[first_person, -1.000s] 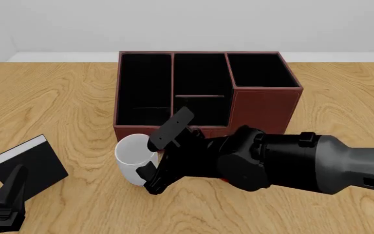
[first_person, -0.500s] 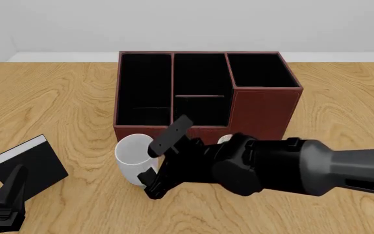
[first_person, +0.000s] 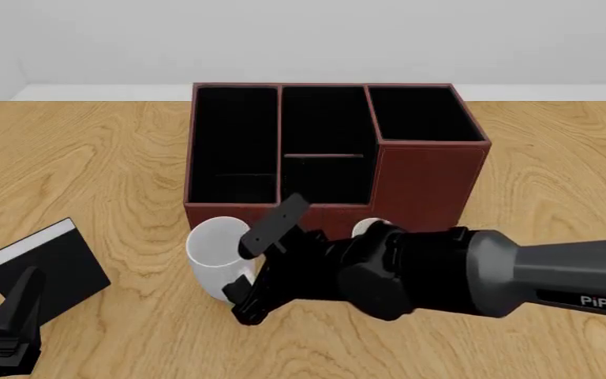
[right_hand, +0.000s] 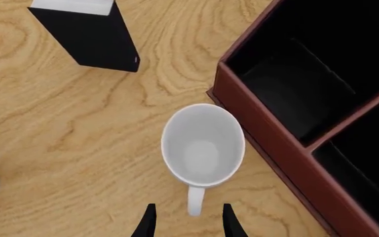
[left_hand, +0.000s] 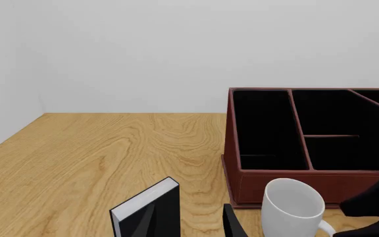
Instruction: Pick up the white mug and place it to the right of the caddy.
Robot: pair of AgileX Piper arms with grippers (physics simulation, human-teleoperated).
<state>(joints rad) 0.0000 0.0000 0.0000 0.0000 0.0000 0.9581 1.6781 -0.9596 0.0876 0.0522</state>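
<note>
The white mug [first_person: 211, 245] stands upright on the table just in front of the caddy's [first_person: 429, 170] left front corner. My right gripper [first_person: 252, 264] is open beside the mug. In the right wrist view the mug [right_hand: 203, 145] shows from above, and its handle [right_hand: 195, 197] lies between my right gripper's [right_hand: 189, 207] two fingertips, which are apart from it. The caddy [right_hand: 268, 128] is close beside the mug. My left gripper [first_person: 13, 312] is open and empty at the near left. The left wrist view shows the mug [left_hand: 293, 205] and the caddy [left_hand: 275, 180].
A black book with white pages [first_person: 45, 264] stands near the left gripper; it also shows in the right wrist view [right_hand: 87, 34] and the left wrist view [left_hand: 146, 210]. A small pale object [first_person: 369, 228] peeks out behind the right arm, in front of the caddy.
My right arm has sunk lower and shifted slightly left, bringing its open fingers closer around the mug's handle side. The mug, caddy, book and left arm have not moved.
</note>
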